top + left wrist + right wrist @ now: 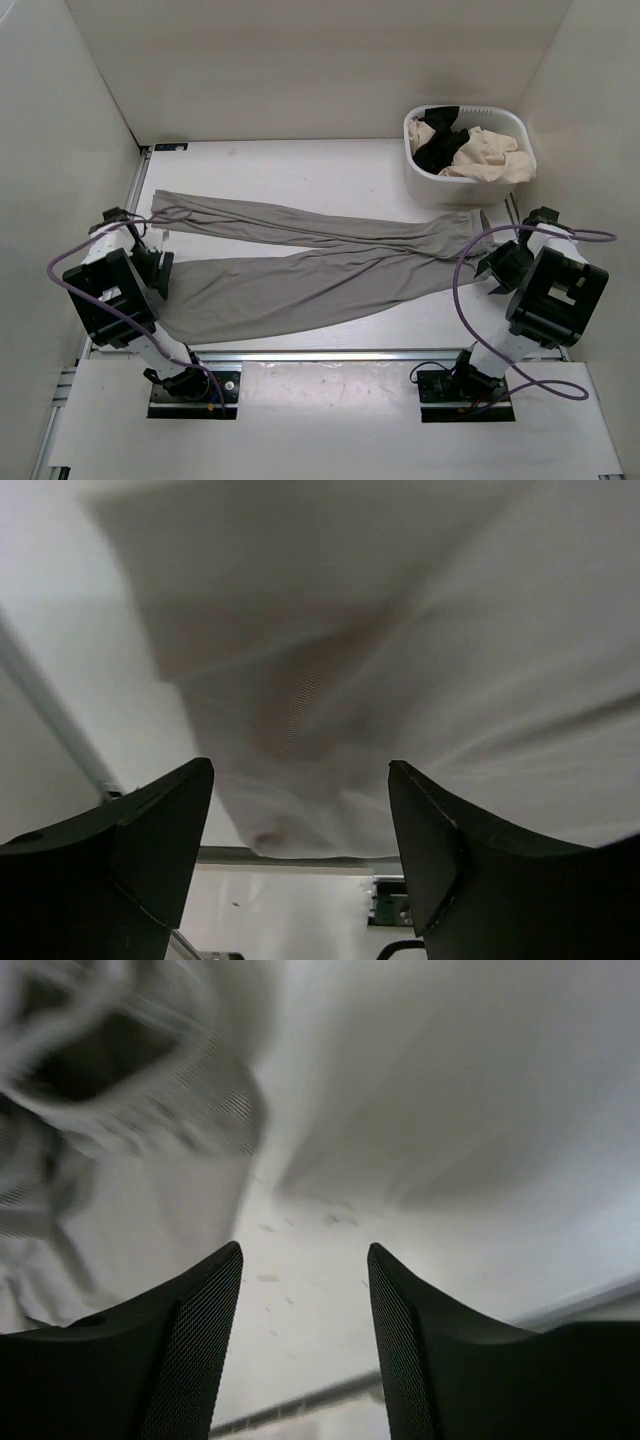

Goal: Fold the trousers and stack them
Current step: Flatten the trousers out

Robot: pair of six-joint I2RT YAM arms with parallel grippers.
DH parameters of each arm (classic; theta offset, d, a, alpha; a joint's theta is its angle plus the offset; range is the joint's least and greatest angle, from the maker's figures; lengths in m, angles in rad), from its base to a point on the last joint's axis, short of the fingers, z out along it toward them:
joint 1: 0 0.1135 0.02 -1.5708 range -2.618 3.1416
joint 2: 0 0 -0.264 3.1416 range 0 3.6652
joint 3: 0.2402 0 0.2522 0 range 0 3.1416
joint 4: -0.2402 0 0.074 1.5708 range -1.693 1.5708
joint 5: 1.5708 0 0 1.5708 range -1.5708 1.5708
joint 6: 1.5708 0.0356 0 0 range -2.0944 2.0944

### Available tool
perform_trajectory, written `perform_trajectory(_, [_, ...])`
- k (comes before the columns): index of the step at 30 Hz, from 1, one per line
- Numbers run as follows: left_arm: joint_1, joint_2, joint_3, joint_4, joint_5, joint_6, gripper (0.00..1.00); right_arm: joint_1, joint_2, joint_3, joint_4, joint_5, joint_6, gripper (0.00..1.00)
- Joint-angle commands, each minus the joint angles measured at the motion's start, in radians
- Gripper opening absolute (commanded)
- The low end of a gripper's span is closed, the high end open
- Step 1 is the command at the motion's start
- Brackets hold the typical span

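Observation:
The grey trousers [300, 270] lie flat across the table, their two long legs spread in a narrow V from left to right. My left gripper [152, 262] is at their left end. In the left wrist view it [300, 770] stands open over the cloth's rounded edge [400, 680], with nothing between its fingers. My right gripper [497, 262] is at the trousers' right end. It [305, 1250] is open too, with only bare table between its fingers. Bunched, blurred fabric [200, 1110] lies ahead to its left.
A white basket [450, 188] stands at the back right, holding a black garment [440, 145] and a beige one [485, 150]. White walls close in the table on three sides. A metal rail [320, 352] runs along the near edge.

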Motion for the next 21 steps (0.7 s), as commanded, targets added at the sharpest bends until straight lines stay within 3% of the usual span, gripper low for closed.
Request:
perform_trajectory(1, [-0.003, -0.03, -0.098, 0.066, -0.059, 0.018, 0.82, 0.003, 0.03, 0.027, 0.197, -0.089, 0.011, 0.59])
perform_trajectory(7, [-0.003, 0.006, -0.162, 0.127, -0.068, -0.003, 0.82, 0.003, 0.087, 0.044, 0.268, -0.046, 0.053, 0.59])
perform_trajectory(10, [0.006, 0.035, -0.175, 0.15, -0.094, -0.013, 0.82, 0.003, 0.139, 0.056, 0.268, -0.013, 0.102, 0.54])
perform_trajectory(13, [0.006, 0.058, -0.175, 0.163, -0.095, -0.013, 0.82, 0.003, 0.173, 0.076, 0.219, 0.068, 0.122, 0.42])
perform_trajectory(14, [0.006, 0.067, -0.175, 0.163, -0.095, -0.013, 0.82, 0.003, 0.183, 0.076, 0.203, 0.098, 0.132, 0.24])
perform_trajectory(16, [0.006, 0.067, -0.164, 0.163, -0.095, -0.022, 0.82, 0.003, 0.184, 0.076, 0.168, 0.147, 0.145, 0.04])
perform_trajectory(17, [0.015, 0.078, -0.164, 0.163, -0.095, -0.022, 0.83, 0.003, 0.153, 0.062, 0.133, 0.161, 0.145, 0.0])
perform_trajectory(21, [0.025, 0.078, -0.144, 0.172, -0.095, -0.011, 0.84, -0.01, 0.018, -0.03, 0.05, 0.162, 0.184, 0.0])
